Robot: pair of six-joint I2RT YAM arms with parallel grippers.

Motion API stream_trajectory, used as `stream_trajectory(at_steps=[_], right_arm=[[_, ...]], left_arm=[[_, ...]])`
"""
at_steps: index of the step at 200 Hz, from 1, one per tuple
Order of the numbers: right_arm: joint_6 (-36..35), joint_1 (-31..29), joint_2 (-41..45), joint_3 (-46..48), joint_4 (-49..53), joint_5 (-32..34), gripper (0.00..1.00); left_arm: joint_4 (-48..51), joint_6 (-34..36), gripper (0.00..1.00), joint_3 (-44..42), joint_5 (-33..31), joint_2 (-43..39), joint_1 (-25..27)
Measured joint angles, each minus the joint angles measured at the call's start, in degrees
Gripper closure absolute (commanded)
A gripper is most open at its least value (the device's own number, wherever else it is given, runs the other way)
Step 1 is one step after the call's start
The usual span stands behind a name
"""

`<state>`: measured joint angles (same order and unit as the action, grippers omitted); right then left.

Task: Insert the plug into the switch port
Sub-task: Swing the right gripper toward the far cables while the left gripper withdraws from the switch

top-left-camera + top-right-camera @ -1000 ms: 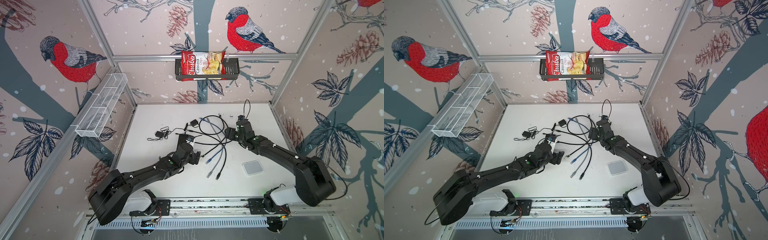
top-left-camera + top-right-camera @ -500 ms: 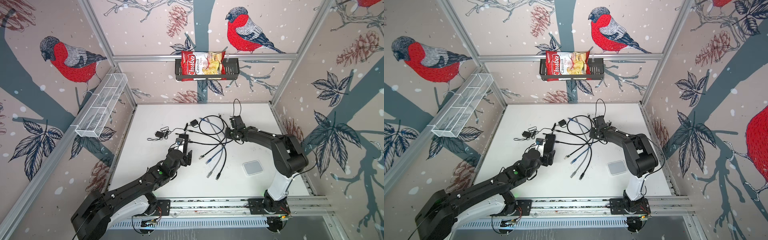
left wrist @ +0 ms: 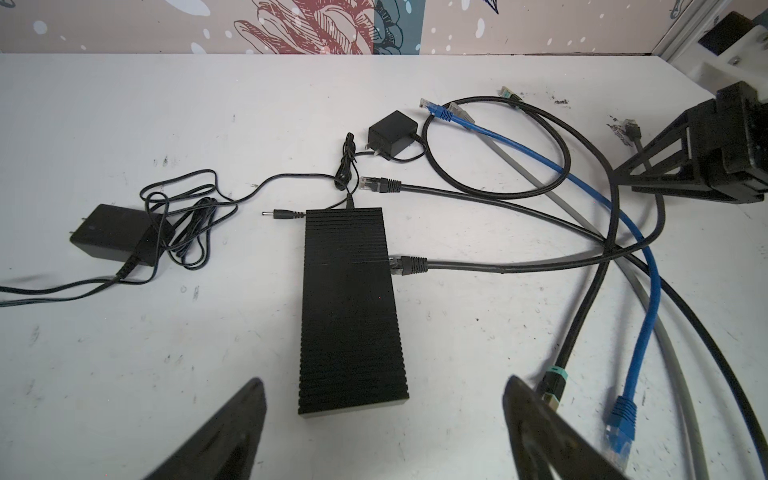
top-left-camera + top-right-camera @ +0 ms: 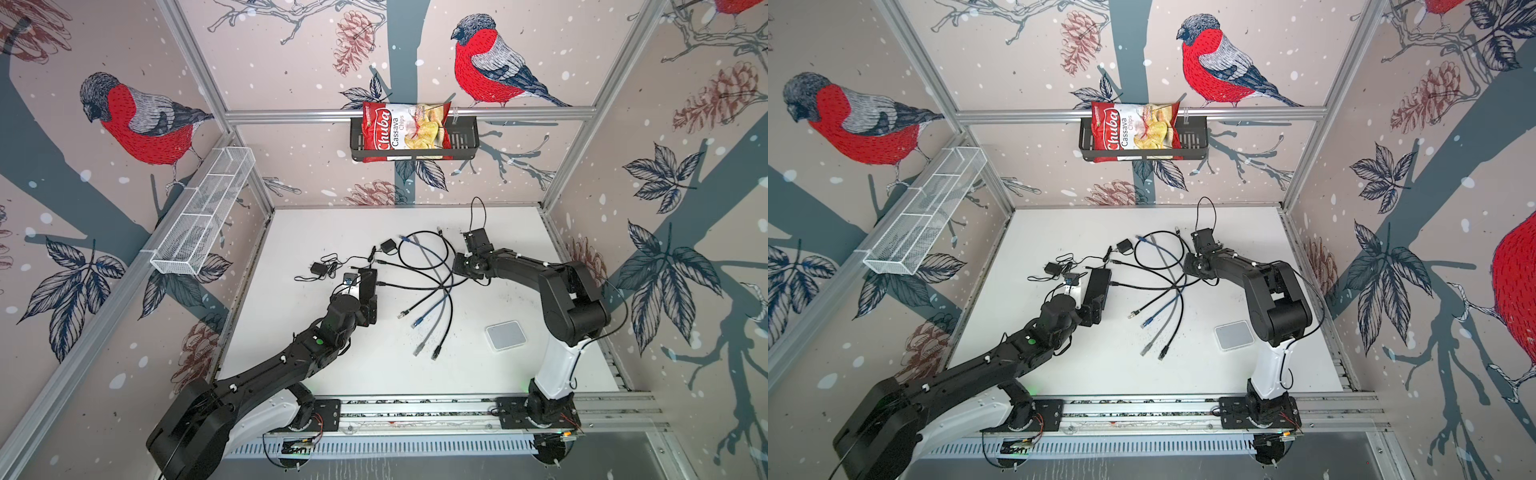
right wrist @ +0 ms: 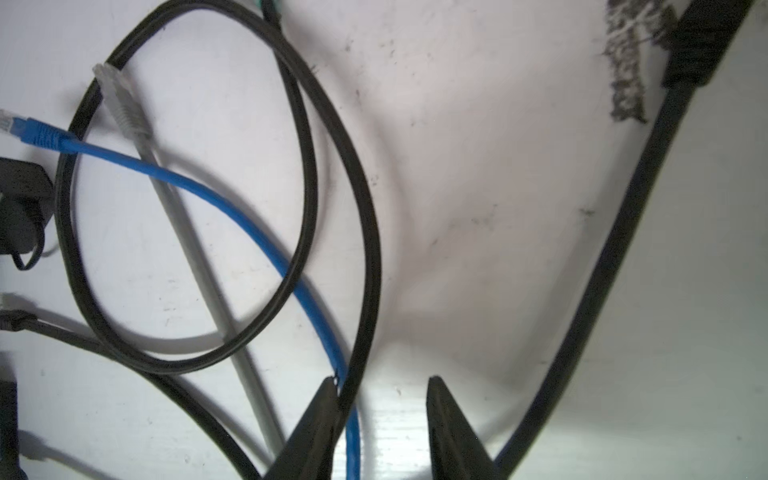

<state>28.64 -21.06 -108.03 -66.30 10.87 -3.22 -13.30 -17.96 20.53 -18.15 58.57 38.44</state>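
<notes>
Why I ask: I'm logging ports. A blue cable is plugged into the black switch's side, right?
Not blue. A black cable is plugged into the side of the black switch, as the left wrist view shows; the blue cable lies loose.

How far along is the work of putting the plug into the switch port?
Done, apparently: one black plug sits against the side of the switch, seemingly in a port. In hand: nothing; the left tool is open near the switch, and the right tool holds no cable. Left: a loose plug lies free on the table.
</notes>
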Motion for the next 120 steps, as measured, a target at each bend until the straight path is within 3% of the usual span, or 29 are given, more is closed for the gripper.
stream_trajectory(at_steps=[44,74,96,120], right_arm=[[0.3,0.9,-3.8,-3.1,-2.1,-3.6,0.66],[1.3,1.4,-6.8,-5.6,-3.0,-5.1,0.80],[1.7,1.7,-7.8,-6.4,-3.5,-6.0,0.97],[3.0,2.1,-7.8,-6.4,-5.1,-7.3,0.99]], left_arm=[[-1.2,0.3,0.12,-1.1,0.6,0.5,-0.4],[-1.5,0.3,0.13,-1.5,1.4,0.8,-0.4],[-1.6,0.1,0.12,-1.6,1.4,0.9,-0.5],[-1.8,0.1,0.13,-1.8,1.4,0.9,-0.5]])
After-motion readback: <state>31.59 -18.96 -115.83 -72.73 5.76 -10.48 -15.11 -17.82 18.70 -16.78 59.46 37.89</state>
